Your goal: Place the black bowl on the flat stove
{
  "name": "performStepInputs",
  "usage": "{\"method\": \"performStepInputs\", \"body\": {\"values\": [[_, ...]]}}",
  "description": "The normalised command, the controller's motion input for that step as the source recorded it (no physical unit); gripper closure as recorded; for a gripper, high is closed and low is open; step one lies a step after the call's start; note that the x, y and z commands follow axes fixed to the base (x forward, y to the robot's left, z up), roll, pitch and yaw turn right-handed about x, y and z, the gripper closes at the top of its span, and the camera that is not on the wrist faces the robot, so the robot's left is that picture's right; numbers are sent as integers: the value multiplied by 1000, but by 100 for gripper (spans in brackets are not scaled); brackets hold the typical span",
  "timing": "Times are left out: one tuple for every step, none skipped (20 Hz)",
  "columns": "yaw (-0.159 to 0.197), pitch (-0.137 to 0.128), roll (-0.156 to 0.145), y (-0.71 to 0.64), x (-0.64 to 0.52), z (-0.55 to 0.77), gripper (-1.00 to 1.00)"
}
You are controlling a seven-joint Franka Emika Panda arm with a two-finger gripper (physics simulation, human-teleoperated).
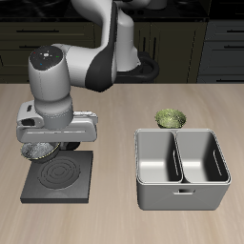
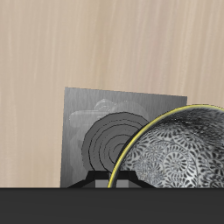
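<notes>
The stove (image 1: 59, 177) lies flat near the table's front edge, and its grey rings (image 2: 112, 144) show clearly in the wrist view. Just above its far part hangs the bowl (image 1: 40, 152), lifted off the table; its speckled inside (image 2: 179, 150) fills much of the wrist view. The gripper (image 1: 52, 143) holds the bowl by the rim, fingers closed narrow on it. Beside the stove stands a grey bin (image 1: 181, 170) with two compartments. Farther back, a green bowl (image 1: 171, 117) rests on the table (image 1: 124, 100).

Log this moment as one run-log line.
phase: carry | gripper: shut on black bowl | bowl: lifted above flat stove, not yet set down | also on table: green-patterned bowl, grey two-compartment bin
</notes>
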Motion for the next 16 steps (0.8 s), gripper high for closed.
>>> {"method": "performStepInputs", "body": {"values": [[-23, 53, 47, 75, 30, -310, 100], [0, 22, -22, -8, 33, -153, 100], [44, 31, 3, 242, -11, -341, 100], [-17, 27, 27, 73, 20, -199, 100], [-29, 22, -7, 74, 10, -201, 100], [2, 11, 35, 190, 28, -192, 100], [116, 17, -51, 68, 76, -208, 100], [-40, 57, -34, 144, 1, -247, 100], [41, 158, -89, 342, 5, -430, -100], [-10, 19, 3, 208, 2, -184, -100], [-33, 27, -16, 136, -5, -105, -100], [-14, -8, 31, 129, -34, -31, -100], [-43, 33, 14, 152, -12, -87, -100], [-10, 12, -24, 120, -62, -43, -100], [16, -3, 15, 99, -17, -40, -100], [-33, 22, 7, 104, 6, -68, -100]]}}
